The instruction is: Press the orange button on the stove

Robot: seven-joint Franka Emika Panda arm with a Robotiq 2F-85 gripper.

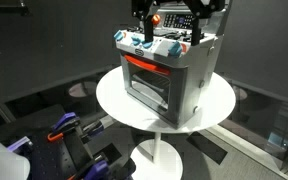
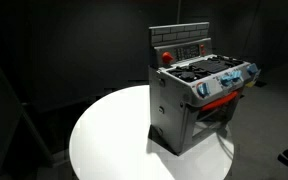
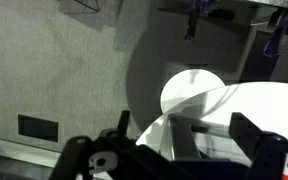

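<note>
A grey toy stove [image 1: 169, 75] [image 2: 189, 100] with an orange oven-door handle stands on a round white table [image 1: 219, 105] [image 2: 109, 140]. The round orange-red button [image 2: 166, 56] sits at the left of the stove's raised back panel; in an exterior view it shows as a small red spot [image 1: 156, 19]. My arm's dark parts [image 1: 179, 10] hang out in front of the stove at the top of the frame. In the wrist view my gripper [image 3: 184, 135] is open and empty, both dark fingers framing the white table [image 3: 274, 100] below.
The table stands on a white pedestal base [image 1: 156, 157]. Blue and black equipment [image 1: 66, 127] lies on the dark floor beside it. The wrist view shows grey carpet, a floor vent [image 3: 36, 127] and blue items [image 3: 194, 15] at the top.
</note>
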